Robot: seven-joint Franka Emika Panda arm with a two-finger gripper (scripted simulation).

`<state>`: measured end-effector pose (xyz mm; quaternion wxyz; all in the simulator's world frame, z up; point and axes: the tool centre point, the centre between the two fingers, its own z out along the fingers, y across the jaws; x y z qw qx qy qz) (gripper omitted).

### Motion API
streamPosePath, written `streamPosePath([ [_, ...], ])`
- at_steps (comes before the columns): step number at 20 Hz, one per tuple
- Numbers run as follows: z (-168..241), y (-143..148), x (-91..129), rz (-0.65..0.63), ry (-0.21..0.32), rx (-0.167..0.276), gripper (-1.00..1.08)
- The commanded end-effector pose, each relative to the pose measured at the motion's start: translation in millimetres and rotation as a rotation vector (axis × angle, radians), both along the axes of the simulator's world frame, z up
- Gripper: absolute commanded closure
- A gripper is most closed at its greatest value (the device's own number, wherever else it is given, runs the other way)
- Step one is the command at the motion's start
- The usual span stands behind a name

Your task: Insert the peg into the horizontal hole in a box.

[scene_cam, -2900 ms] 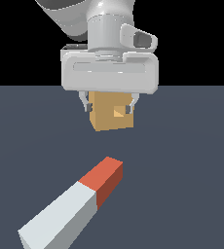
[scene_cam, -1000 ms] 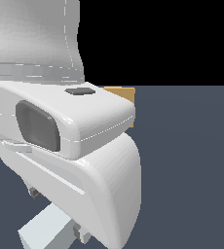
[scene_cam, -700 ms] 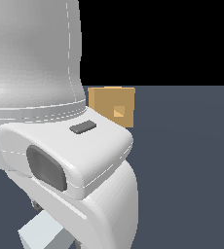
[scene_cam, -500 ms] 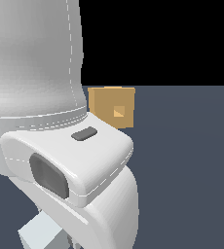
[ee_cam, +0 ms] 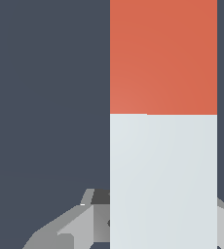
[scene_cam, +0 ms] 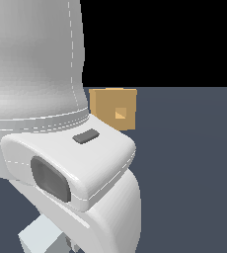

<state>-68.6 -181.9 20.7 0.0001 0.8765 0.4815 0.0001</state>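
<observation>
The peg fills the wrist view, its red-orange end (ee_cam: 162, 56) ahead of the pale grey-white part (ee_cam: 162, 180). My gripper (ee_cam: 162, 221) straddles the pale part, and its fingers (ee_cam: 70, 226) lie against both sides with no gap showing. In the exterior view only the peg's pale end (scene_cam: 39, 237) shows under the arm. The tan box (scene_cam: 105, 106) stands behind the arm, with its small square hole (scene_cam: 120, 114) facing the camera. The arm hides most of the gripper in that view.
The white arm body (scene_cam: 61, 163) fills the exterior view's left and middle and hides most of the dark grey floor (scene_cam: 194, 173) beneath it.
The arm came down from above the box to the peg. Over the last second it has nearly stopped.
</observation>
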Motion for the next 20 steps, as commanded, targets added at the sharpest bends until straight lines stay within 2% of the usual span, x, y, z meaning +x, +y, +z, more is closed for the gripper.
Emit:
streamPosePath([
  [1,-0.1,0.2,0.2,0.001,0.0,0.0,1.08],
  [6,2.3,7.4,9.7,0.033,0.0,0.0,1.08],
  [12,9.6,31.6,37.6,0.132,0.0,-0.002,1.08],
  [16,17.3,60.6,64.6,0.239,0.0,-0.002,1.08],
  [20,27.4,104.1,95.9,0.383,0.0,-0.003,1.08],
])
